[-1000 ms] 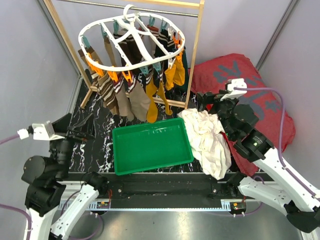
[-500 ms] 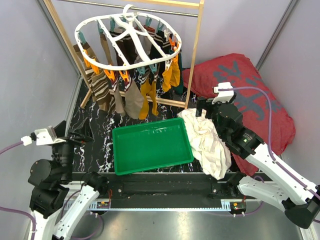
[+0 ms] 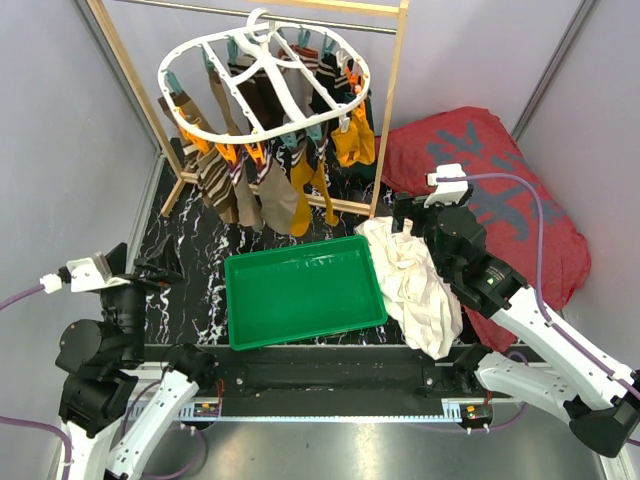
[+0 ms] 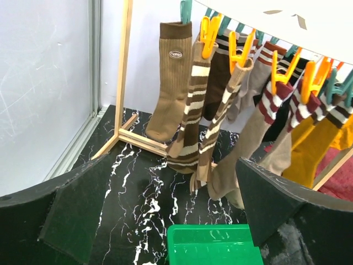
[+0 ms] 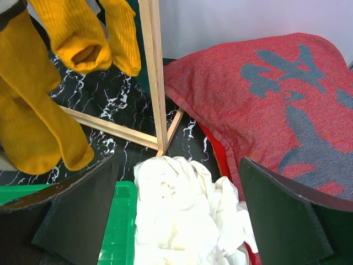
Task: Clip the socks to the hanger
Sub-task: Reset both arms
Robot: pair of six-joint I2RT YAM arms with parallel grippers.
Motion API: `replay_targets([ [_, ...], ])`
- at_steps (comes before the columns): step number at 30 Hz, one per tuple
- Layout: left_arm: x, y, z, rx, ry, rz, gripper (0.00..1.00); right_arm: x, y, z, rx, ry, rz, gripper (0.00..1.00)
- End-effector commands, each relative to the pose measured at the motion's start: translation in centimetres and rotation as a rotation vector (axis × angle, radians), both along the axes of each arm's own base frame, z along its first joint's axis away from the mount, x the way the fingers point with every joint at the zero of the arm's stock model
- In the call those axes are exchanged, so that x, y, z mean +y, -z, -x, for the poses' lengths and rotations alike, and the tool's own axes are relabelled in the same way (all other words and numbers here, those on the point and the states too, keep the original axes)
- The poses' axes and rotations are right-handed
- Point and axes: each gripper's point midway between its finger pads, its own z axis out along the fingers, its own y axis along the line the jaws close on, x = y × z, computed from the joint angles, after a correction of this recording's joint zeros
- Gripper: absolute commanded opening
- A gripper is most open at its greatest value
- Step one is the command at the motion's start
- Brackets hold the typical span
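Hanger [image 3: 262,55]: 1. Socks [image 4: 172,83]: at least thirteen, overlapping, so the exact count is unclear; at least three are mustard. Clips [image 4: 208,34]: orange and teal, too crowded to count. Green tray [image 3: 300,290]: 1. White cloth [image 3: 415,280]: 1. Red cushion [image 3: 520,190]: 1. Wooden rack [image 3: 388,110]: 1. Grippers: 2, left gripper [image 4: 174,185] and right gripper [image 5: 176,185].

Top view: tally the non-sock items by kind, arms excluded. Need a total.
Clip hanger: 1
Wooden rack: 1
Green tray: 1
White cloth: 1
Red cushion: 1
Total: 5
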Motion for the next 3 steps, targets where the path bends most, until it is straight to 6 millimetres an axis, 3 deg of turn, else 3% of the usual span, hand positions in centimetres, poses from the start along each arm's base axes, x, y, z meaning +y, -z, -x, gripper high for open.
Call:
replay_targets([
  [1,0.91,-1.24,0.37,-0.040,-0.042,0.011,0.99,-0.64,-2.99,-0.12,-0.080,0.032,-0.051,1.00],
  [3,0.98,-1.23,0.39,-0.041,-0.045,0.010,0.99,-0.33,-2.95,-0.21,-0.081,0.020,-0.053,1.00],
])
